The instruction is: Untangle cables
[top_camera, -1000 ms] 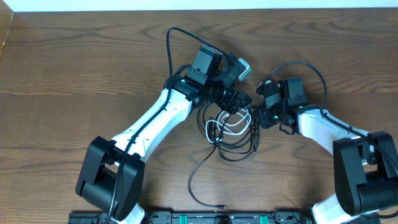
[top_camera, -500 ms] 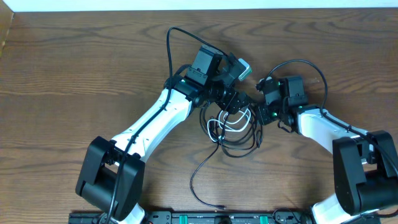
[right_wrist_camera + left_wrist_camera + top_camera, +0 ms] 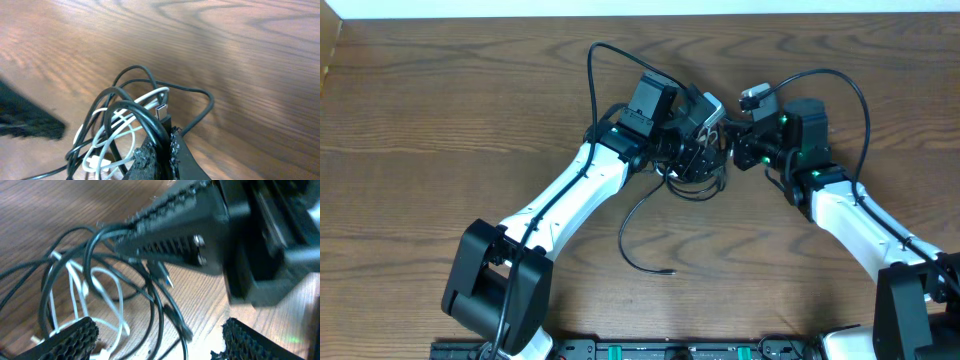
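The cables are a tangle of black loops (image 3: 131,107) with a white cord (image 3: 112,131) threaded through them. My right gripper (image 3: 165,150) is shut on one black strand, beside a small metal-tipped plug (image 3: 161,111), and the bundle hangs from it above the wood. From overhead, my right gripper (image 3: 729,150) and my left gripper (image 3: 698,158) meet over the tangle, and one black tail (image 3: 624,243) trails toward the near edge. My left gripper (image 3: 160,342) is open, its pads (image 3: 75,335) straddling black and white loops (image 3: 107,287) without touching them.
The right arm's black finger (image 3: 175,230) crosses the top of the left wrist view, close above the loops. Thick black arm wires arch over each wrist (image 3: 591,70) (image 3: 855,85). The wooden table (image 3: 440,110) ends at a white strip at the far edge.
My right gripper has shut on a black strand and moved toward the far side, dragging the tangle and its tail with it. The left arm has hardly moved.
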### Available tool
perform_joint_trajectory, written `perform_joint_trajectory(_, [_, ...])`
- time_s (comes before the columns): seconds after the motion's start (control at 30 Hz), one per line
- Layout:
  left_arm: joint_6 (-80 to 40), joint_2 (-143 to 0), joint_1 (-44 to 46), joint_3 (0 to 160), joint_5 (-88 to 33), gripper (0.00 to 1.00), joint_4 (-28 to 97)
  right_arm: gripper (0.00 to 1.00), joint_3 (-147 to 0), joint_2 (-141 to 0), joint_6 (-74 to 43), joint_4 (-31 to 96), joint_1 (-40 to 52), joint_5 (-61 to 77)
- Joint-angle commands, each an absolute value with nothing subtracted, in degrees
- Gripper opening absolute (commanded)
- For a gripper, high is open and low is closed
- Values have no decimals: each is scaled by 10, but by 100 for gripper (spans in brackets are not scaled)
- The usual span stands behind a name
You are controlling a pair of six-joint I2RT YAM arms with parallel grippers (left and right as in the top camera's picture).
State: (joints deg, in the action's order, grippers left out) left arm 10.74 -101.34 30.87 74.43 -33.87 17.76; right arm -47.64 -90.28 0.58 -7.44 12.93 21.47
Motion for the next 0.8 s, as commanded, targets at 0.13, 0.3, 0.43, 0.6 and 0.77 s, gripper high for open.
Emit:
perform_joint_trajectory(0.13, [118,-1000,309,740,-273,80,177,1,-488,-887,14,-73,156,274])
perform_joint_trajectory(0.3, [119,-1000,309,740,-217,80,177,1,-488,-887,20,-51,155,279])
perform_joint_trajectory(0.43, [119,-1000,309,740,-150,80,177,1,-488,-887,31,-23,155,291])
perform_joint_trajectory(0.6, [119,-1000,309,740,-122,81,177,1,-488,-887,46,-11,155,298])
perform_joint_trajectory(0.77, [137,-1000,309,740,-135,81,181,1,-488,-887,66,-23,155,357])
